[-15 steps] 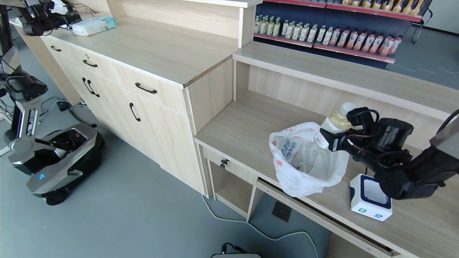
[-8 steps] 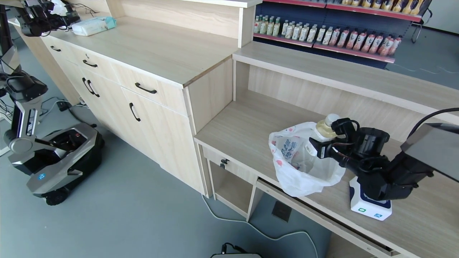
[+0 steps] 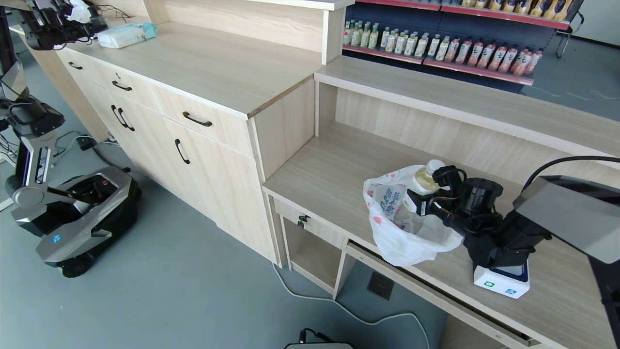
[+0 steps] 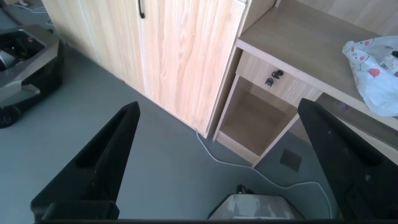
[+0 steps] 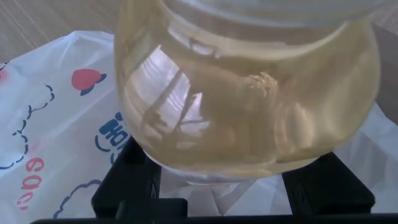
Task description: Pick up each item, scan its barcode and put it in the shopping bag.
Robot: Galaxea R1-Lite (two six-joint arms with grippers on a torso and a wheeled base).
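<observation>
High up, the head camera looks forward and down on the tabletop (image 3: 334, 169) and shopping bag (image 3: 393, 238). The left wrist camera, well apart, faces the floor (image 4: 161, 155), the bag at its edge; the right wrist camera is close against a bottle (image 5: 249, 93) over that bag.

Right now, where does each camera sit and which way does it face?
Head view: on the robot's head, facing forward and down at the counter; the right arm shows on the right, right gripper shut on the bottle at the mouth of the shopping bag.
Left wrist view: on the left wrist, facing down at floor and cabinet; left gripper open.
Right wrist view: on the right wrist, close against the bottle, shopping bag beneath.
Shared: all three show the shopping bag.
</observation>
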